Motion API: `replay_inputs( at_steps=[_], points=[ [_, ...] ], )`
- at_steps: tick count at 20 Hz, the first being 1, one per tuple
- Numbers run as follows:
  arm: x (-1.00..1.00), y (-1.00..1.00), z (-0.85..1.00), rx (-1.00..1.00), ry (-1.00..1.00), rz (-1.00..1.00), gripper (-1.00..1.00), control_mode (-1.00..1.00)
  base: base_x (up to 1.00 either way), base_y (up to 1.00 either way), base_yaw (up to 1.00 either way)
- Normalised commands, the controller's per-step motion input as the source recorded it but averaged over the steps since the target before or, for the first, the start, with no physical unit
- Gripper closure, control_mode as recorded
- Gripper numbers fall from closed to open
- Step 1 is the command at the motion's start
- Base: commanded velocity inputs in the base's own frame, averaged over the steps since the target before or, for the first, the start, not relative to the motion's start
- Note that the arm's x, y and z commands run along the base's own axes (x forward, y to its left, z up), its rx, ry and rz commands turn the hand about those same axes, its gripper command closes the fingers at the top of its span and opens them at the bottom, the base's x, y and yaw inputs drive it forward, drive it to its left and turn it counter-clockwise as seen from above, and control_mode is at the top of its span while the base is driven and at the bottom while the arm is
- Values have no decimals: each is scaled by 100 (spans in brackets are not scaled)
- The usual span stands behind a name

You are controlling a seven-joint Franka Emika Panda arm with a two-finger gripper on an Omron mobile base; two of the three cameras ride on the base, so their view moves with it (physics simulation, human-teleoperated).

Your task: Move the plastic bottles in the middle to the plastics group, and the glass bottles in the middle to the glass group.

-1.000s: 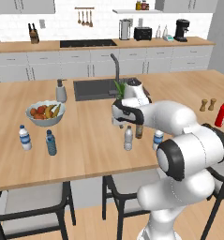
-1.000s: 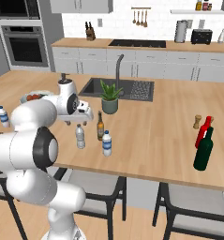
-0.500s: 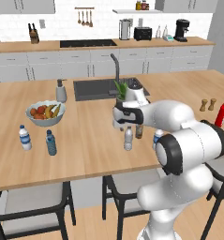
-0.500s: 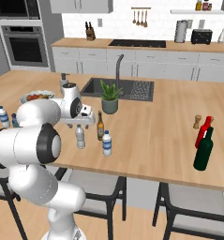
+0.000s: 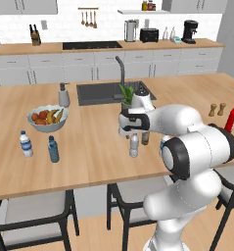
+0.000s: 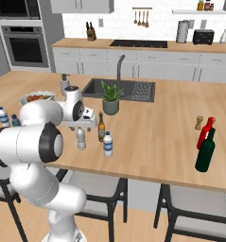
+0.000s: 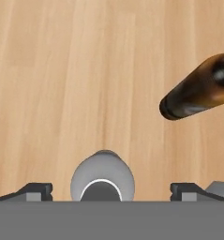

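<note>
L→R in left base view: plastics group (image 5: 39,146) sits at the counter's left end below the fruit bowl (image 5: 47,117), clear btl w/ blue label next to the blue-tinted one. Mid-counter, gripper (image 5: 133,128) hangs right over the plain greyish bottle (image 5: 133,145); amber bottle (image 5: 145,138) just beside it on the right, blue-label bottle (image 5: 163,145) next, partly behind the arm. Far right: shakers (image 5: 217,109), then the red bottle (image 5: 231,117) of the glass group. Hand view confirms alignment: greyish btl's cap (image 7: 102,180) sits centred between the two fingertips (image 7: 33,190), jaws fully wide, nothing held, no contact yet; amber btl's neck (image 7: 197,95) pokes in from upper right, clear of the jaws. Change vs a sec ago: the wrist has come down and in closer over the greyish btl, bottles themselves haven't moved, opening unchanged. Meaning: pre-grasp on first plastic btl, none of the three middle bottles sorted yet. Next prob needs a straight descent then close around the body; risk is clipping the amber btl since it's so near. Right base view agrees: greyish btl (image 6: 81,138) under the hand, green bottle (image 6: 205,151) far right.
</note>
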Motion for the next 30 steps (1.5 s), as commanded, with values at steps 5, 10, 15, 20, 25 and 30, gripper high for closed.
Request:
replay_inputs(
  at_steps=[5,10,15,20,25,30],
  points=[
    [0,0,-12,0,3,1,-100,-100,0,0,0],
    [1,0,-12,0,2,4,-100,-100,0,0,0],
    [0,0,-3,0,1,3,-100,-100,0,0,0],
    [0,0,0,0,0,0,100,-100,0,0,0],
    [-7,7,0,0,0,0,100,-100,0,0,0],
    [-47,59,17,0,-16,1,100,-100,0,0,0]
  ],
)
